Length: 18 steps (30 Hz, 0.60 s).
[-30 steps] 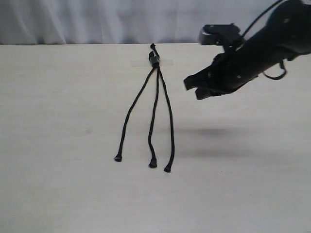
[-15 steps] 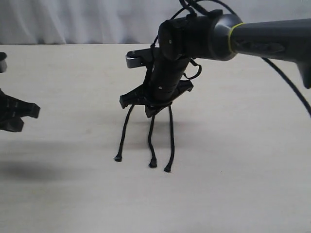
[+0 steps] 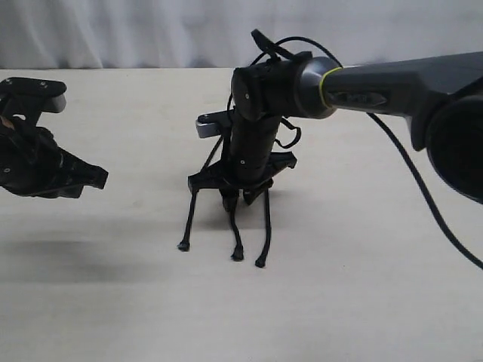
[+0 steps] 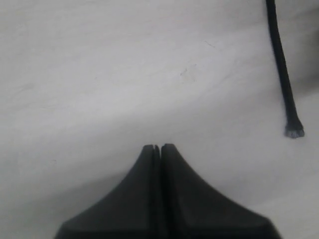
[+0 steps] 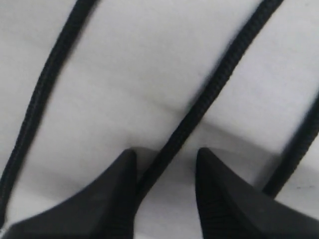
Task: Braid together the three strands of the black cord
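Note:
The black cord lies on the pale table, its three strands fanning toward me with tips at the left strand, the middle strand and the right strand. My right arm hides the knotted head. My right gripper points down over the strands and is open; in the right wrist view the middle strand runs between its fingers, with the other two strands outside them. My left gripper hovers far left, shut and empty; one strand tip lies off to its side.
A white curtain backs the table's far edge. The right arm's thick glossy cable loops over the right side of the table. Bare tabletop lies in front of the strand tips and on both sides.
My right arm has swung in from the right and lowered over the strands, its fingers now astride the middle one. My left arm has come in from the left edge.

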{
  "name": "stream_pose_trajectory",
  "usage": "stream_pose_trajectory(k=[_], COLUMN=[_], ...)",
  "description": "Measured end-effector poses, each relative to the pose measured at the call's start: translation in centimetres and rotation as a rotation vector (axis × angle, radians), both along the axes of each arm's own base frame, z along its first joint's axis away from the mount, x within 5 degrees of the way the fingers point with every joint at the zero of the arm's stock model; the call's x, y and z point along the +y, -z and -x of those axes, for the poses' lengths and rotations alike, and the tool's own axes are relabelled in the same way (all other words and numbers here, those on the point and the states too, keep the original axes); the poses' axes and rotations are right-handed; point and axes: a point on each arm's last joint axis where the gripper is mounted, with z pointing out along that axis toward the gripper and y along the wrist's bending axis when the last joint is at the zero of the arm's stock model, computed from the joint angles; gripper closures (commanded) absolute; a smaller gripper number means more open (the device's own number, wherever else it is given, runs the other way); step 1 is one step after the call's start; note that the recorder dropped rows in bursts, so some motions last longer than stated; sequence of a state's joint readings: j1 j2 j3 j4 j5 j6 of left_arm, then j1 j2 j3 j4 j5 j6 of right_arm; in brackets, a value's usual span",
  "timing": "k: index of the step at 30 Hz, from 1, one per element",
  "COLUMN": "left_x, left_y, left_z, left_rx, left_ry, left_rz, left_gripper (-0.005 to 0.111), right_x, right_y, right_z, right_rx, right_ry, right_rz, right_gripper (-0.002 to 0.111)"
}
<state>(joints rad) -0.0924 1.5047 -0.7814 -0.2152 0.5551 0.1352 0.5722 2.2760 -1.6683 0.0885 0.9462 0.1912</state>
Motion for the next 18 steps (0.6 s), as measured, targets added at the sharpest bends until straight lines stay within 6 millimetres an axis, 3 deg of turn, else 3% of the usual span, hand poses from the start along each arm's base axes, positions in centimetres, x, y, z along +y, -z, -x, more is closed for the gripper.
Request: stream_pose_trajectory(k=[2, 3, 9, 14, 18], left_x=[0.0, 0.0, 0.0, 0.0, 0.0], left_y=[0.0, 0.0, 0.0, -0.1, -0.1], left_z=[0.0, 0.0, 0.0, -0.1, -0.2], left_rx=[-0.003, -0.002, -0.004, -0.017, -0.026], left_ry=[-0.001, 0.0, -0.001, -0.003, -0.005], left_rz=[0.0, 0.0, 0.0, -0.001, -0.001], left_gripper=[0.107, 0.107, 0.107, 0.107, 0.107], right_x=[-0.1, -0.1, 0.4, 2.3, 3.8], right_y=[0.0, 0.0, -1.4, -4.6, -4.9], right_z=[0.1, 0.1, -0.2, -1.0, -1.2], right_rx=[0.011, 0.017, 0.036, 0.003, -0.019], right_ry=[-0.001, 0.0, 0.011, 0.055, 0.09], right_rz=[0.009, 0.012, -0.007, -0.166, -0.272], right_gripper=[0.101, 0.104, 0.104, 0.104, 0.104])
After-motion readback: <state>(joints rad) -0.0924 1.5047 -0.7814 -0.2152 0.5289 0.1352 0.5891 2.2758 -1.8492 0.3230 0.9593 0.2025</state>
